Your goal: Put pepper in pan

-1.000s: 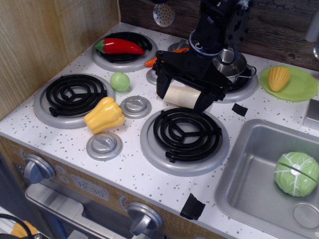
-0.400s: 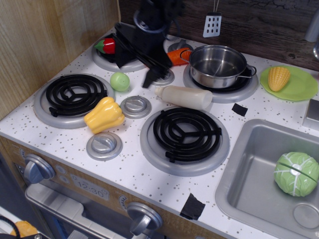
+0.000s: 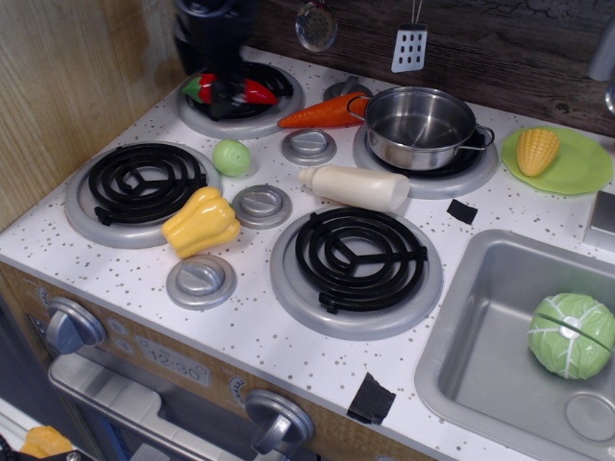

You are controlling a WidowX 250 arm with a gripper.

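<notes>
Moved: tool [image 3: 229,91] onto pepper [image 3: 258,92] | grip unclear | one pan [image 3: 420,125] | four burners

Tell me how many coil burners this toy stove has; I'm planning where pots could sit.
4. Back left under the pepper and the tool; front left, bare; front middle, bare; back right, mostly hidden beneath the pan. No others visible.

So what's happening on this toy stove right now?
The robot's claw is down over the red pepper on the back-left burner, covering its middle; whether it has gripped is not visible. The pan sits empty on the back-right burner, with a carrot lying between them. The pepper is not yet in the pan.
</notes>
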